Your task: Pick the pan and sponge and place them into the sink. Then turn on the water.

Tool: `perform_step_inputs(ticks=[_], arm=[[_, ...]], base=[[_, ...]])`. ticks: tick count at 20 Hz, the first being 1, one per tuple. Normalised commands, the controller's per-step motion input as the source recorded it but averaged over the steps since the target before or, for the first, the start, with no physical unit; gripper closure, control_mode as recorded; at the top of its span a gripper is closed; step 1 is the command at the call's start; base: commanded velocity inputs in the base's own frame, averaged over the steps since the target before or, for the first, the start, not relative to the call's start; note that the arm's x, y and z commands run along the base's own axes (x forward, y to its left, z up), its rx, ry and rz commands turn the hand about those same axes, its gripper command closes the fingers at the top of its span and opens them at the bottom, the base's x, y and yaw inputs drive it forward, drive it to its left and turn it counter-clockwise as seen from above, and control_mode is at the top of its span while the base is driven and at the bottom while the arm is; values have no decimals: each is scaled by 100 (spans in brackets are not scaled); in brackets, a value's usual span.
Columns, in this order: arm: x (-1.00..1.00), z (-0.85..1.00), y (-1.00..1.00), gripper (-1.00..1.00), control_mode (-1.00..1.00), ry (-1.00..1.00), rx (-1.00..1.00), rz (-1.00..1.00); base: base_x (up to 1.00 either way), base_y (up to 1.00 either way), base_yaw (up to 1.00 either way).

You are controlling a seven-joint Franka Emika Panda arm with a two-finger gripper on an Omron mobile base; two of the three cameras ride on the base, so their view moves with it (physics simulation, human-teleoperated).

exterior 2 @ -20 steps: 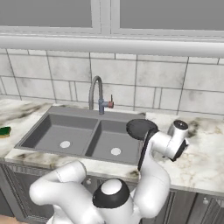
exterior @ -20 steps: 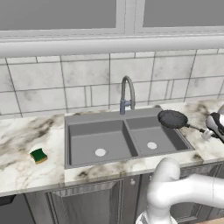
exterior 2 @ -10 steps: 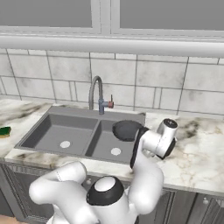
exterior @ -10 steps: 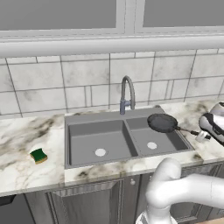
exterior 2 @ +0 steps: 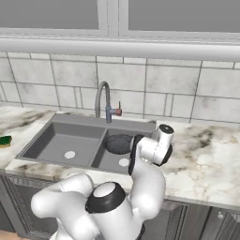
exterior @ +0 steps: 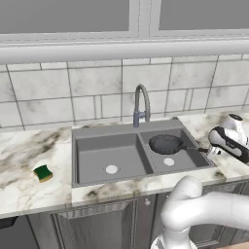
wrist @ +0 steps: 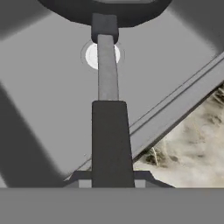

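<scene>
My tool (wrist: 111,181) is pinched on the end of the handle (wrist: 107,131) of the pan (exterior: 166,144), which runs straight away from me in the hand view. Just past my grip lies the near-right rim of the sink (exterior: 206,165), with marbled bench (wrist: 192,144) on my side of it. Beyond the rim the pan hangs over the right basin, past its pale drain (exterior: 168,162) and apparently not yet resting on the floor.

I judge this the placing step for the pan: next I should lower it until it sits in the basin, then spread the tool and lift clear. The handle crosses near the rim, so I must keep it from catching there. The divider stands to the pan's left and the faucet (exterior: 141,104) rises close behind it; room is tight that way, freer upward.

The sponge (exterior: 43,172) sits far off on the left bench, well apart from the sink, still to fetch.
</scene>
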Motion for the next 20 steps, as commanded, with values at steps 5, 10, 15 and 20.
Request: perform_step_inputs(ticks=[5, 10, 15, 20], arm=[[2, 4, 43, 100, -100, 0, 0, 14], [0, 22, 27, 100, -100, -1, 0, 14], [-3, 55, 0, 100, -100, -4, 4, 13], [-2, 63, -8, 100, -100, -6, 10, 12]], base=[[0, 0, 0], [0, 0, 0], [0, 0, 0], [0, 0, 0]])
